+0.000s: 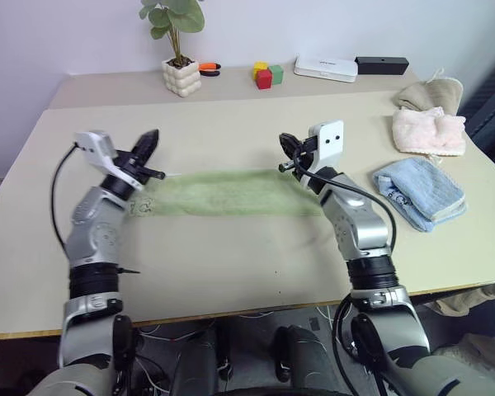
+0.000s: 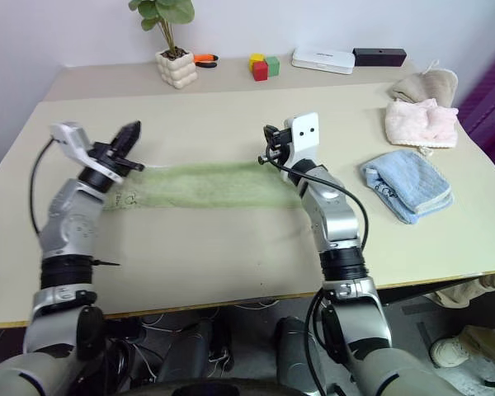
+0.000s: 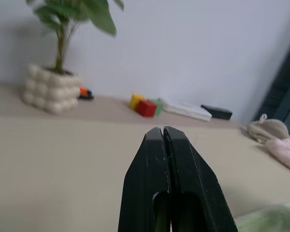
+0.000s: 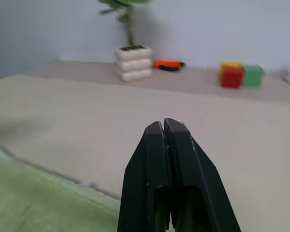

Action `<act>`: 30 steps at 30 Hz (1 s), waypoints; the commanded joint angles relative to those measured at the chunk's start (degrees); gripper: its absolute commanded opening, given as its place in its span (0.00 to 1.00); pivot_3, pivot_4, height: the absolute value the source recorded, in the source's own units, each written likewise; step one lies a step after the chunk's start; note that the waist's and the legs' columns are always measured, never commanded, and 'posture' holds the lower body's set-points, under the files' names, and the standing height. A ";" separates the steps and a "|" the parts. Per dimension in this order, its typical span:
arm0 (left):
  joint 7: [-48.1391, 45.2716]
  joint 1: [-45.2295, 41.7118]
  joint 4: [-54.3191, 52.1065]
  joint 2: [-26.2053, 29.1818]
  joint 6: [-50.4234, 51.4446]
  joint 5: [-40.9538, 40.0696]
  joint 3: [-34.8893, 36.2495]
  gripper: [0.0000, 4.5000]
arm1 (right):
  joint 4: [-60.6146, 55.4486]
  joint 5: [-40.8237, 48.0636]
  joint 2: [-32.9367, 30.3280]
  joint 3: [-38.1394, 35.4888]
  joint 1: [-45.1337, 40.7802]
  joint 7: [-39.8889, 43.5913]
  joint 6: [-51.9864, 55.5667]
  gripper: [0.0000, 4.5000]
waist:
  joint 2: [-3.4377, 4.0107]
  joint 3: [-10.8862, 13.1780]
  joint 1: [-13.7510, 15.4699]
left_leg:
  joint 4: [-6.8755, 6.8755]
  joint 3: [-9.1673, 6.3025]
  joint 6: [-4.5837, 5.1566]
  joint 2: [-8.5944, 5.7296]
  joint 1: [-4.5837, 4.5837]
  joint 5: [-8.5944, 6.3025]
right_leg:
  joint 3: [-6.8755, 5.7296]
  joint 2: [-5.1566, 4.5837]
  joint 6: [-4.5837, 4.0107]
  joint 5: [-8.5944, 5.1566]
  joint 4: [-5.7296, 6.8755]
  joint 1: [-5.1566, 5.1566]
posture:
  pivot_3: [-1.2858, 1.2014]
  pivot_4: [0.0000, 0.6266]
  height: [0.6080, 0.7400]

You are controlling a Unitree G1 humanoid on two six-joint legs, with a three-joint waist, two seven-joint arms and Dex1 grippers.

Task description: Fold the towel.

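The towel [image 1: 231, 194] is a light green cloth drawn into a long narrow band across the middle of the table [image 1: 247, 256], and it looks smeared. My left gripper [image 1: 153, 138] is at the band's left end, angled up, with its fingers [image 3: 183, 164] pressed together. The cloth lies on the table below them. My right gripper [image 1: 285, 142] is at the right end, also shut tip to tip, with green cloth [image 4: 34, 198] below its fingers [image 4: 140, 164].
To the right lie a light blue cloth [image 1: 418, 191], a pink fluffy cloth [image 1: 429, 130] and a beige cloth [image 1: 431, 93]. Along the back stand a potted plant [image 1: 181, 77], an orange tool [image 1: 208, 68], coloured blocks [image 1: 267, 74], a white box [image 1: 325, 68] and a black box [image 1: 382, 64].
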 commanded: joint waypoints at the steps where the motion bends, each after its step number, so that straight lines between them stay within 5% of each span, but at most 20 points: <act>1: 1.24 -0.55 5.04 0.30 -3.82 3.98 -1.23 0.00 | 4.50 -4.54 -0.70 0.89 2.78 -3.87 -4.66 0.00 | 0.00 -0.01 -0.06 | 0.00 0.03 0.00 0.00 0.00 0.00 | -0.01 0.00 0.00 0.00 -0.01 0.01 | 0.52 0.24 1.00; 10: -1.39 -2.19 21.29 9.83 -9.99 7.38 1.57 0.00 | 7.34 -5.94 -5.02 -0.69 6.47 -4.54 -8.62 0.00 | -0.02 0.00 -0.33 | -0.11 -0.06 -0.08 0.08 0.00 0.04 | 0.01 0.07 -0.01 -0.01 -0.03 -0.09 | 0.52 0.24 1.00; 22: -3.99 -4.77 27.12 19.98 -9.95 6.69 4.42 0.00 | 6.25 -3.72 -6.80 -2.52 6.92 -1.42 -9.12 0.00 | -0.07 -0.02 -0.15 | -0.15 -0.09 -0.09 0.10 0.00 0.03 | 0.00 0.06 -0.03 -0.01 -0.08 -0.08 | 0.52 0.24 1.00; 26: -13.49 -1.76 18.19 18.81 -2.63 0.51 4.47 0.19 | -0.71 3.44 -6.86 -4.38 7.95 4.57 -6.16 0.27 | -0.08 -0.01 -0.14 | -0.14 -0.09 -0.09 0.09 -0.02 0.03 | 0.01 0.06 -0.02 -0.01 -0.09 -0.07 | 0.52 0.24 1.00; 30: -17.04 0.87 10.27 17.89 -1.72 0.45 2.38 0.60 | -10.91 11.43 -9.03 -8.51 10.35 6.91 1.79 0.69 | -0.08 -0.01 -0.04 | -0.16 -0.11 -0.09 0.10 -0.01 0.03 | 0.02 0.06 -0.02 -0.01 -0.08 -0.08 | 0.52 0.24 1.00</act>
